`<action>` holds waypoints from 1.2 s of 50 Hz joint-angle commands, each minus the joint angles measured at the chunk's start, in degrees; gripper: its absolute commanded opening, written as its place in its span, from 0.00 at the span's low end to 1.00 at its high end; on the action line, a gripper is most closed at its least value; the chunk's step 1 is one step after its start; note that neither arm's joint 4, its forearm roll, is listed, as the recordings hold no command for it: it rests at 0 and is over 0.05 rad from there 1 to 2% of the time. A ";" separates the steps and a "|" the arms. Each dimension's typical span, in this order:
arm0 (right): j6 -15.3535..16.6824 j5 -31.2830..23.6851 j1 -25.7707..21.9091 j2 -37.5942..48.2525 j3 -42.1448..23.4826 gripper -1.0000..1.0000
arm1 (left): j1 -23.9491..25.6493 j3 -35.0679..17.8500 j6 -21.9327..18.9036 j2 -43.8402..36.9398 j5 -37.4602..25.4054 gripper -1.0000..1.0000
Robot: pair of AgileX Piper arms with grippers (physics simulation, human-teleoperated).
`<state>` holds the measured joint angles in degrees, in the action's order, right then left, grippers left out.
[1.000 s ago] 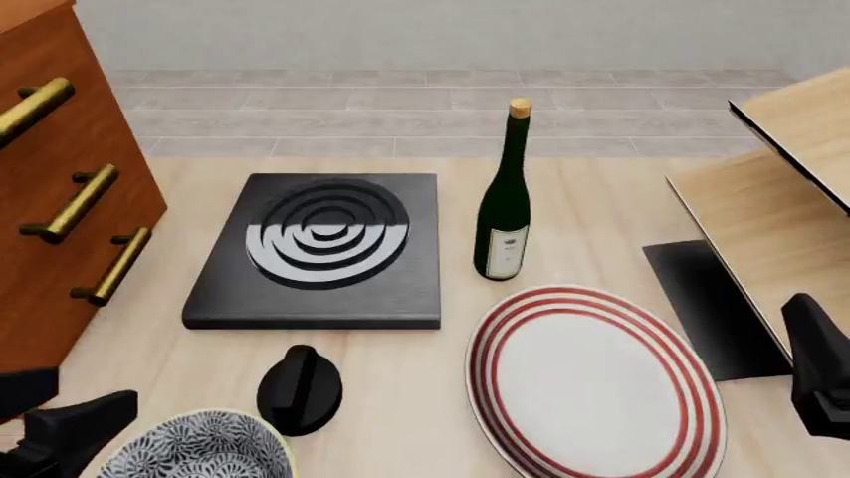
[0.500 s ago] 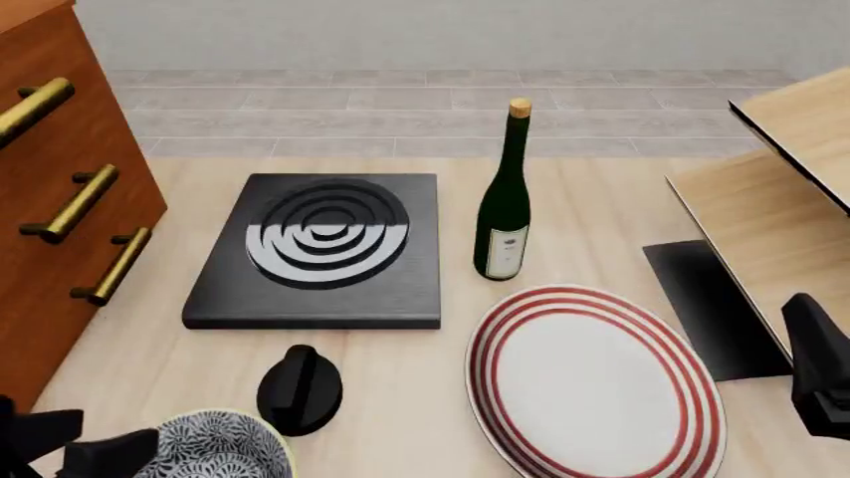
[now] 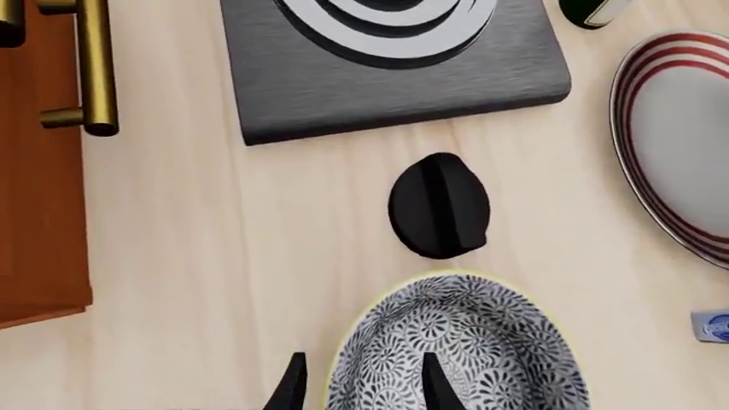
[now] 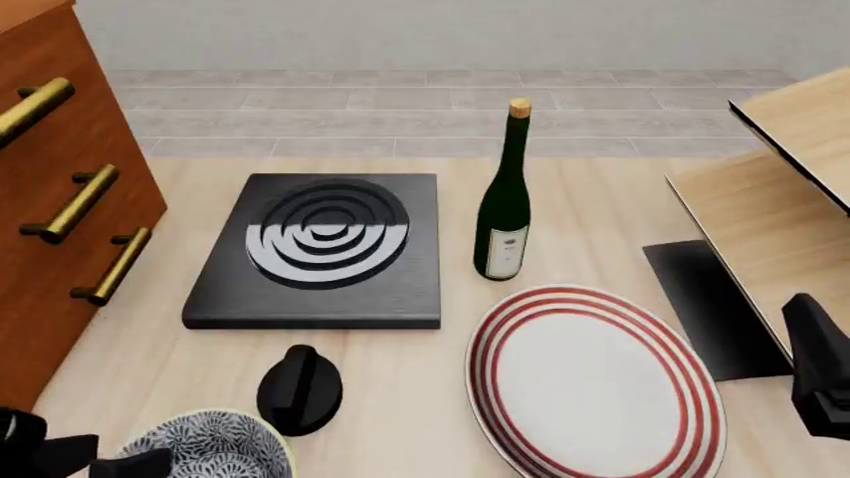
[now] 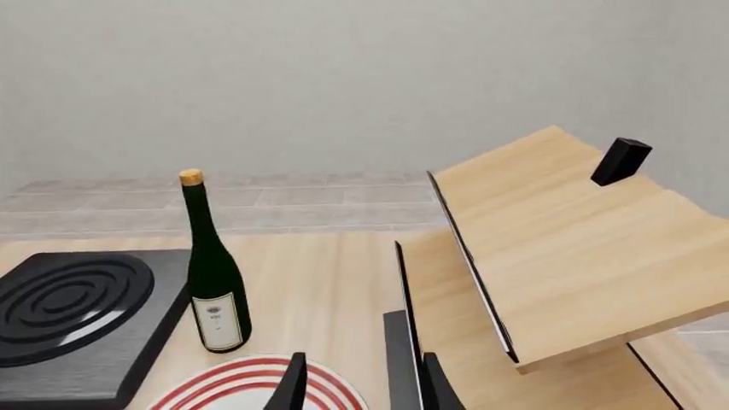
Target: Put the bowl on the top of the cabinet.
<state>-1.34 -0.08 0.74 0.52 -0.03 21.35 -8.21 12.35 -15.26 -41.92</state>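
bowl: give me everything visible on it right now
The bowl is round and deep, ceramic-looking, with a dense dark blue-and-white floral pattern and a pale rim. It sits upright on the table at the near left edge, just short of the black knob, partly cut off in both views. The left gripper straddles its rim, one finger inside, one outside; contact unclear.

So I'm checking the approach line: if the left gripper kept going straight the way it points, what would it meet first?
Most likely the bowl: the left gripper has one fingertip over the bowl's inside and one outside its rim. Depth is unclear.
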 commanded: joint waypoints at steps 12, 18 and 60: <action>0.50 0.36 -0.12 0.37 -0.02 1.00 | 1.18 6.49 3.79 1.35 3.63 1.00; 0.56 0.38 -0.14 0.42 -0.01 1.00 | 1.61 7.75 4.48 0.58 5.20 1.00; 0.99 0.12 -0.15 0.18 0.02 1.00 | 1.75 8.19 5.77 2.00 4.38 0.00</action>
<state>-0.48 0.26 0.61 0.95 -0.03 23.46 -1.53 18.13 -13.68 -36.91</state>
